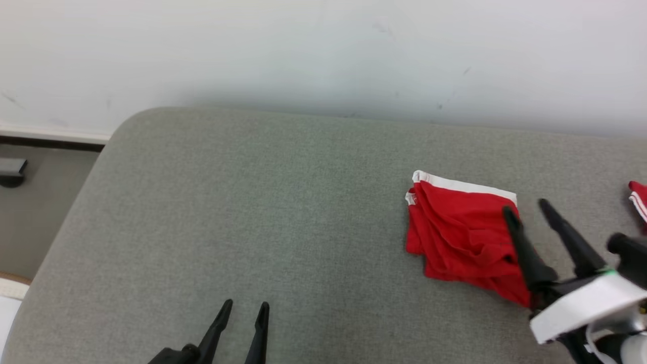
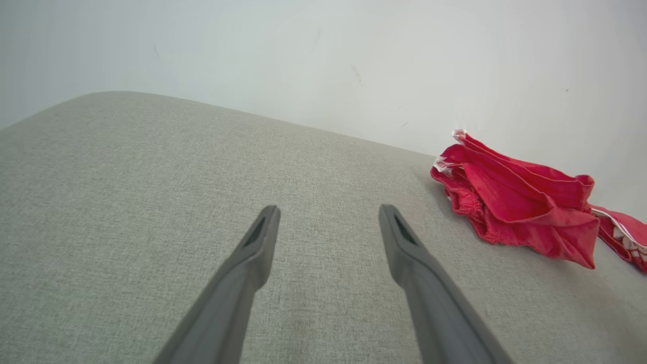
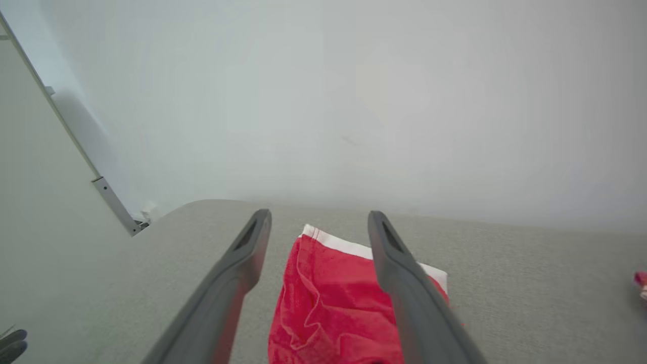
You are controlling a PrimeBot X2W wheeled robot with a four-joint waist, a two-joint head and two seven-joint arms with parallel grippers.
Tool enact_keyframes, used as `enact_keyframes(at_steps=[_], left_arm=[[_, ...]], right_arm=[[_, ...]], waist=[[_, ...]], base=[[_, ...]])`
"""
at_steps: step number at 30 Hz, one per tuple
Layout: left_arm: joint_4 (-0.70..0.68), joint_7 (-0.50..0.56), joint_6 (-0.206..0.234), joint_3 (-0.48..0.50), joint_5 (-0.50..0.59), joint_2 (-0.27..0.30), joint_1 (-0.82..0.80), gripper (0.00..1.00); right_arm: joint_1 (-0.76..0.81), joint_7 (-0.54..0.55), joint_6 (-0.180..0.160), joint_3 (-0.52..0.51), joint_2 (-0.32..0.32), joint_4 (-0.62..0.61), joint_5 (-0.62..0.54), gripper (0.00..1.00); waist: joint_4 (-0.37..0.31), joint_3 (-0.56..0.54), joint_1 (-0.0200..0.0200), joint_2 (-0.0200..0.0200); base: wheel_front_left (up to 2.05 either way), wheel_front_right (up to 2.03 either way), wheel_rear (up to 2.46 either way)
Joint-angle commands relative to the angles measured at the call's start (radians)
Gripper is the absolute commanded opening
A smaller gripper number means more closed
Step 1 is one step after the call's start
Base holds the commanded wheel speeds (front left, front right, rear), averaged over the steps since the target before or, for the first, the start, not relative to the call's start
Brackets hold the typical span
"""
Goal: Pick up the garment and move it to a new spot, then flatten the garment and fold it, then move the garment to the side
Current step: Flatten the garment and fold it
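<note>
A grey, woven-fabric worktop [image 1: 252, 212] with a rounded far-left corner stood against a pale wall [image 1: 323, 50]. On its right part lay a folded red cloth garment with a white band [image 1: 455, 232] along its far edge. It was rumpled into soft creases and rested flat on the grey weave, a little short of the wall. Further right, at the edge of the head view, lay a second red cloth piece with white stripes [image 1: 638, 198], apart from the first

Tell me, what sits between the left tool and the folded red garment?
Only bare grey cushion, seen in the head view, between the left tool and the red garment.
</note>
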Motion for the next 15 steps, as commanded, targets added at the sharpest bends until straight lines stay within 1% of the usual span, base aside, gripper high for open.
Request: enact_keyframes(at_steps=[1,4,8,15], left_arm=[[-0.005,0.0,0.004,0.005,0.01,0.004,0.022,1.0],[-0.017,0.0,0.005,0.017,0.017,0.004,0.034,1.0],[-0.024,0.0,0.007,0.037,0.026,0.004,0.053,1.0],[-0.035,0.0,0.007,0.067,0.049,0.004,0.09,1.0]], right_arm=[[0.032,-0.04,0.003,-0.029,-0.02,0.0,-0.016,1.0],[0.069,-0.113,0.003,-0.074,-0.056,0.017,-0.055,1.0],[0.113,-0.207,0.003,-0.131,-0.067,0.062,-0.052,1.0],[0.18,-0.354,0.003,-0.17,-0.106,0.196,-0.079,1.0]], waist=[[-0.015,-0.019,0.0,0.0],[-0.026,-0.032,0.0,0.0],[-0.038,-0.054,0.0,0.0],[-0.051,-0.096,0.0,0.0]], base=[[0.0,0.0,0.0],[0.0,0.0,0.0],[0.0,0.0,0.0],[0.0,0.0,0.0]])
